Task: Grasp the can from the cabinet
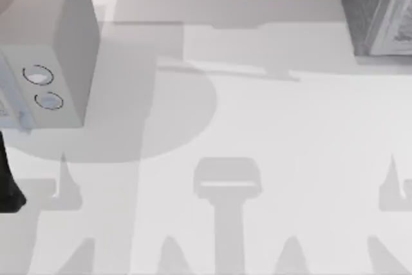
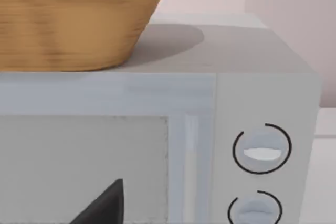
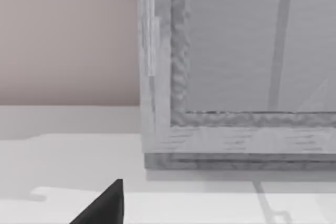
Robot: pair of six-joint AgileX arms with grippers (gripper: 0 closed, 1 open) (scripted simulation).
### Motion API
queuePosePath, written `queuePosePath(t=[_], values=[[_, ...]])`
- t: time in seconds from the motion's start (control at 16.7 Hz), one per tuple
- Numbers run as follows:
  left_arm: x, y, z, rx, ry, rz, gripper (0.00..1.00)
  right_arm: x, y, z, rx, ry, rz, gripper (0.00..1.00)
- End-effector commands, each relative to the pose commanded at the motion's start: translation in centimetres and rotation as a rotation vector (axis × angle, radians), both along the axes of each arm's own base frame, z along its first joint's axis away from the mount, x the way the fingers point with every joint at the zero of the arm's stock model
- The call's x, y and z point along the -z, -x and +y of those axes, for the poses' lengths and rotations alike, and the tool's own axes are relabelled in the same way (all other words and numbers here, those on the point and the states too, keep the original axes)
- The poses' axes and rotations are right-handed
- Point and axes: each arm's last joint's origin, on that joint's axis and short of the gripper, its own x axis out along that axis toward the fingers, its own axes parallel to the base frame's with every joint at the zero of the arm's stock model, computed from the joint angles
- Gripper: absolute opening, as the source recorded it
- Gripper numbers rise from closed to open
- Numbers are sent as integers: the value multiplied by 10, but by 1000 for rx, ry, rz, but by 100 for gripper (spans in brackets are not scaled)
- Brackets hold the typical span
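Observation:
The cabinet (image 1: 380, 11) is the dark grey speckled box at the table's far right corner, its paler framed front (image 3: 236, 135) close before my right gripper (image 3: 102, 205), of which a black tip shows low in the right wrist view. The can is out of view. My left gripper (image 2: 102, 205) faces the front of the light grey box with two round dials (image 2: 261, 150), and a dark part of the left arm (image 1: 8, 178) stands at the table's left edge.
The light grey box with dials (image 1: 58, 49) stands at the far left of the table. A wicker basket (image 2: 73, 19) sits on top of it. The white tabletop (image 1: 257, 133) between both boxes carries only shadows. A pinkish wall (image 3: 68, 35) runs behind.

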Motion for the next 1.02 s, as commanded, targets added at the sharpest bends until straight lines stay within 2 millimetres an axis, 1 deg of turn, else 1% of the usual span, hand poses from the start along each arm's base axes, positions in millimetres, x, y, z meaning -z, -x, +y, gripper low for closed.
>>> queuePosePath(t=[0.12,0.24,0.36,0.42,0.54,0.72,0.84,1.02], values=[[0,0,0,0,0,0,100,0,0,0,0,0,0,100],[0,0,0,0,0,0,100,-7,0,1,-2,1,12,100],[0,0,0,0,0,0,100,-25,-1,2,-4,1,32,100],[0,0,0,0,0,0,100,-38,-2,2,-4,2,41,100],[0,0,0,0,0,0,100,-71,-6,4,-2,3,52,100],[0,0,0,0,0,0,100,-136,-20,7,4,5,48,100],[0,0,0,0,0,0,100,-183,-34,11,8,4,36,100],[0,0,0,0,0,0,100,-247,-62,18,11,3,17,100]])
